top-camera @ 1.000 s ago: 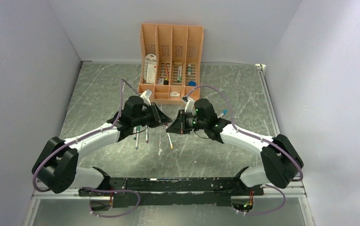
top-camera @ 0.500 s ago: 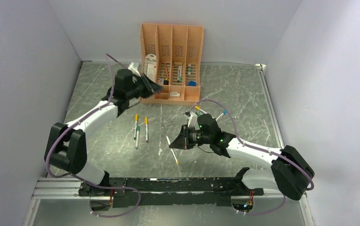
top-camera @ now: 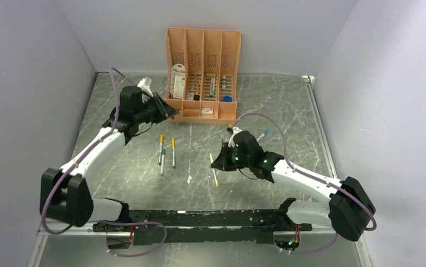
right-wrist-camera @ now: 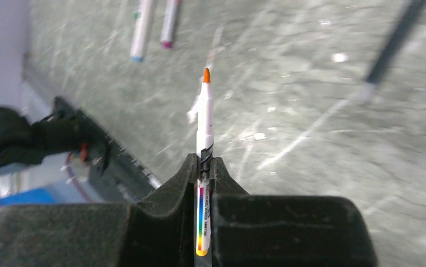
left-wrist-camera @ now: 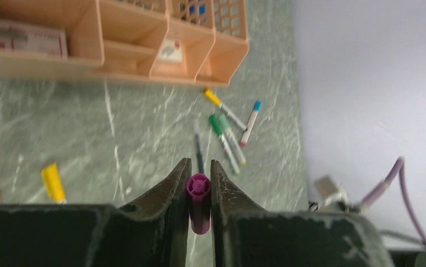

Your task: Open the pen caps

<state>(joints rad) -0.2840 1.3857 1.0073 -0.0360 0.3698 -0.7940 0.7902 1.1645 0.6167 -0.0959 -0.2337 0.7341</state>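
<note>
My left gripper [left-wrist-camera: 199, 169] is shut on a short purple pen cap [left-wrist-camera: 198, 192], held above the table beside the organiser; in the top view that gripper [top-camera: 170, 113] hangs near the organiser's front left corner. My right gripper [right-wrist-camera: 204, 161] is shut on a pale pen barrel [right-wrist-camera: 204, 119] whose orange tip [right-wrist-camera: 206, 75] is bare. In the top view the right gripper [top-camera: 216, 162] holds this pen [top-camera: 215, 177] low over the middle of the table. Three capped pens [top-camera: 164, 153] lie left of centre. More pens [left-wrist-camera: 227, 128] lie by the right arm.
The peach-orange organiser [top-camera: 202, 114] with card packets stands at the back centre. Grey walls close in on the left, back and right. A black rail [top-camera: 199, 219] runs along the near edge. Purple cables loop over both arms.
The two grippers were together at the table's centre. The left arm has swung back and left to the organiser with the purple cap; the right has drawn nearer with the uncapped pen.
</note>
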